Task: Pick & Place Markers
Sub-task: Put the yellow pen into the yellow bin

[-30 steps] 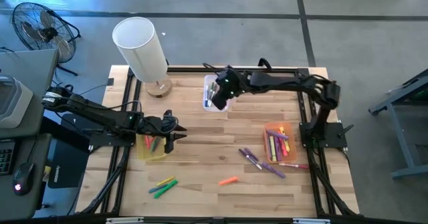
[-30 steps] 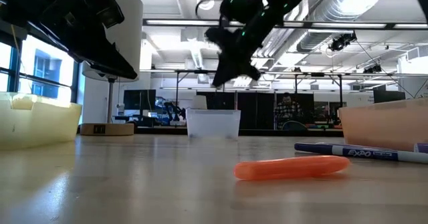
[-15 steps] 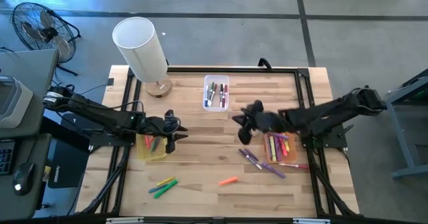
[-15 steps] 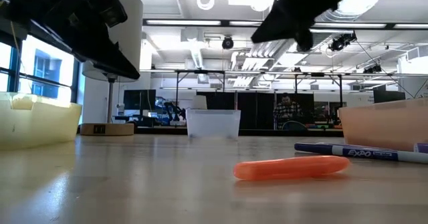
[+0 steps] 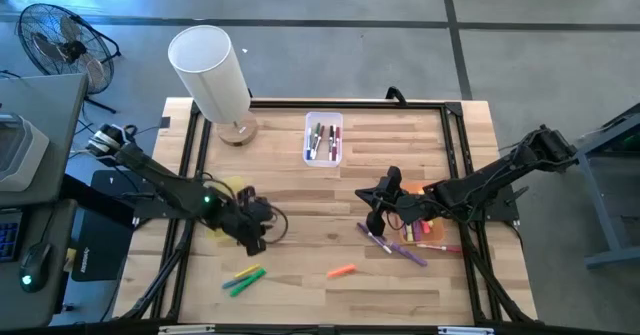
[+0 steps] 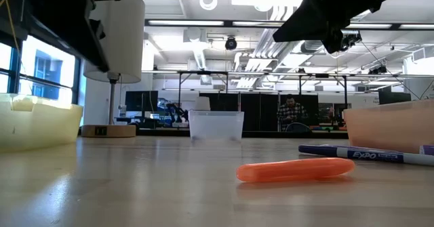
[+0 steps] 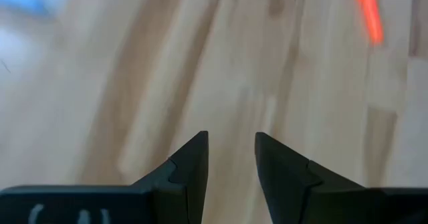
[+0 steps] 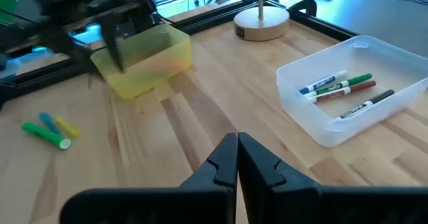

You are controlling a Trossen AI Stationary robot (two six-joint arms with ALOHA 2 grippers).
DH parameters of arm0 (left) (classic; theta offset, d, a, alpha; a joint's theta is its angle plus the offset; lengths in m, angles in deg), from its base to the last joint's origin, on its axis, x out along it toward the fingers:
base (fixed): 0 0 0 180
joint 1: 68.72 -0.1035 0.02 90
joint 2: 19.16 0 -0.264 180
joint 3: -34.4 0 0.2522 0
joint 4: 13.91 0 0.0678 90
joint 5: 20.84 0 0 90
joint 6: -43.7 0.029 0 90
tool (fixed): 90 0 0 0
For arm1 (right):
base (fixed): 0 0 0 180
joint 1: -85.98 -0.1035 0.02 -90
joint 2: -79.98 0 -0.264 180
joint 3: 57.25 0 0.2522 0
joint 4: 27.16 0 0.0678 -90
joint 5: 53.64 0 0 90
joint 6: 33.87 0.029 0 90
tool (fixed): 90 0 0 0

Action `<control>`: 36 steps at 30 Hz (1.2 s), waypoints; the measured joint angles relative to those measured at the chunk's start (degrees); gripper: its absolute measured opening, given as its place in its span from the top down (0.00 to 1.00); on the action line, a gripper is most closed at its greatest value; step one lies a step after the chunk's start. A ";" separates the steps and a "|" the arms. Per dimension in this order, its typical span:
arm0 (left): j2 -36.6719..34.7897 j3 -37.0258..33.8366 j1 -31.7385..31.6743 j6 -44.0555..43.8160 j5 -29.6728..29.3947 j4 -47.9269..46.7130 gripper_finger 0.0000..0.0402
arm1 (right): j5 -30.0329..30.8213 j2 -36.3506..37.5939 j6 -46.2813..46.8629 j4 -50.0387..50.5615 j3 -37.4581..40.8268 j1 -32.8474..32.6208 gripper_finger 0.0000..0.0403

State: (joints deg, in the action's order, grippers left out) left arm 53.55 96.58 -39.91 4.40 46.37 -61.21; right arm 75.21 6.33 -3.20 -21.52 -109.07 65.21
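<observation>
- Overall, high view: the sort looks partly done. The clear rectangular plastic bin [image 5: 323,139] at the table's far middle holds several markers, the orange plastic bin [image 5: 417,215] on the right holds a mixed bundle, and the translucent yellow plastic bin [image 5: 229,213], largely hidden under the left arm, shows no contents here.
- High view, remaining work: loose on the light wooden table [image 5: 300,180] lie the purple markers [image 5: 390,244] just beside the orange bin, one short orange marker [image 5: 342,271] near the front middle, and a green-and-yellow marker cluster [image 5: 243,278] at the front left.
- High view, arms: the left gripper [image 5: 254,237] hangs between the yellow bin and the green-and-yellow cluster; the right gripper [image 5: 375,212] hangs just above the purple markers, carrying nothing visible.
- Low view: the orange marker [image 6: 296,170] lies flat in the foreground, untouched; a dark marker [image 6: 359,155] lies farther back, in front of the orange bin [image 6: 390,127]. Both arms show only as dark shapes overhead.
- Left wrist view: the fingers stand parted with bare wood between them; the orange marker [image 7: 368,11] lies well ahead.
- Right wrist view: the fingers are pressed together with nothing between; the clear bin [image 8: 354,90] with its markers and the yellow bin [image 8: 143,58] lie ahead.
</observation>
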 joint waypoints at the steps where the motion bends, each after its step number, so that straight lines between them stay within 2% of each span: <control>1: 1.71 1.78 1.08 -2.47 1.10 -2.53 0.70 | -0.02 0.00 -0.09 0.02 0.00 0.03 1.00; 5: 8.22 8.13 5.62 -10.96 7.40 -10.98 0.70 | -0.93 0.00 -0.88 0.23 0.00 0.09 1.00; 10: 16.07 13.43 9.75 -19.65 12.08 -18.42 0.74 | -2.13 0.00 -1.14 0.13 0.00 0.09 1.00; 17: 22.35 14.72 12.92 -32.25 19.14 -15.78 0.81 | -2.14 0.00 -1.34 0.09 0.00 0.13 1.00; 28: 23.07 13.47 15.24 -38.91 17.31 -12.95 0.80 | -2.16 0.00 -1.88 -0.98 0.00 0.13 1.00; 36: 23.09 10.65 15.18 -40.54 17.76 -9.58 0.72 | -2.38 0.00 -2.61 -2.05 -0.02 0.11 1.00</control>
State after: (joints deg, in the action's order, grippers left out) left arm 76.65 107.23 -24.73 -36.14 64.13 -70.78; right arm 72.84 6.33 -5.81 -23.57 -109.09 65.32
